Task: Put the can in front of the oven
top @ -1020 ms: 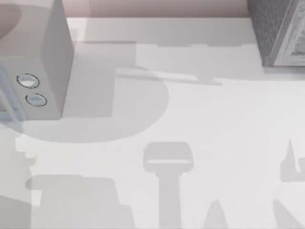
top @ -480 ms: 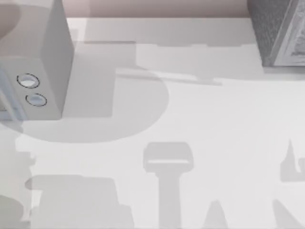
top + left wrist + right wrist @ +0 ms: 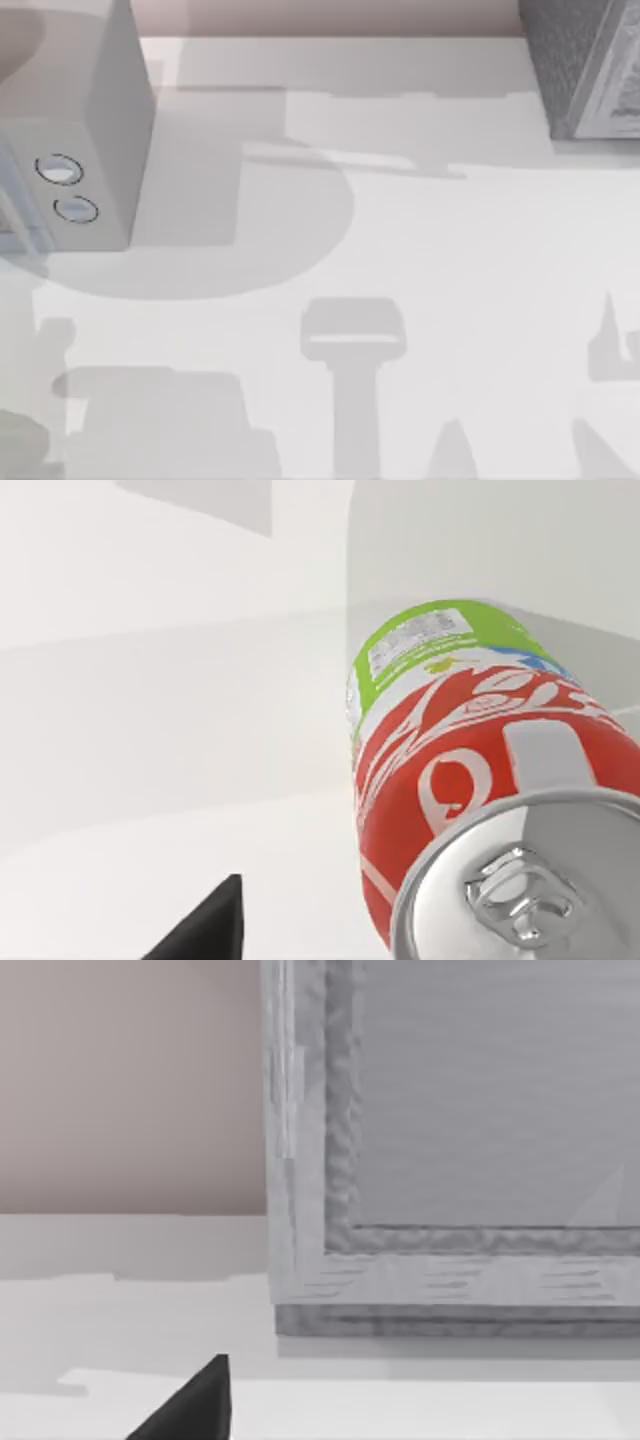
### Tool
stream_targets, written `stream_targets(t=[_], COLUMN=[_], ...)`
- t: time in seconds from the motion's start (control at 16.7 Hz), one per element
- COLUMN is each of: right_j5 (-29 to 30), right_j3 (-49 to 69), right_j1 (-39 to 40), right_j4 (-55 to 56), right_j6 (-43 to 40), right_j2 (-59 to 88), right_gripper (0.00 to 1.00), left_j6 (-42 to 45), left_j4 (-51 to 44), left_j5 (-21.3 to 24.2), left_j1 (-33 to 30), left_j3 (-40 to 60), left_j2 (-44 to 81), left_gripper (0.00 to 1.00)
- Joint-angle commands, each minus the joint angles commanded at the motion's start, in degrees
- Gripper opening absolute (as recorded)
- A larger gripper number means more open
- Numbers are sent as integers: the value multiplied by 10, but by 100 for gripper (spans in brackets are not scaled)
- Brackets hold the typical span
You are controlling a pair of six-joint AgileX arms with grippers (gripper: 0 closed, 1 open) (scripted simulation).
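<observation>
Can in close view, oven at the table's left

Can (image 3: 470,770) stands on the white table (image 3: 450,260), right up close in the left wrist view: silver top with pull tab nearest, red band below it, green part farthest. One dark fingertip (image 3: 205,930) of the left gripper shows beside it, apart from it; whether the fingers are spread or closed I cannot tell. The right wrist view has a dark fingertip (image 3: 190,1405) near a grey textured box (image 3: 450,1160); same doubt there. The oven (image 3: 70,130) sits at the table's left.

Judging by looks, the can is light, rigid but thin-walled, and smooth. Gripping across the red mid-body seems best.
</observation>
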Motion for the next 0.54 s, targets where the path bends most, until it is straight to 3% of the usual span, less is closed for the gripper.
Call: stream_targets(t=[0.54], right_j5=[0], right_j3=[0], right_j1=[0], right_j4=[0], right_j6=[0], right_j2=[0], right_gripper=[100], left_j6=[-2], left_j4=[-95], left_j5=[0], left_j1=[-1], left_j3=[80], left_j2=[-15], left_gripper=[100])
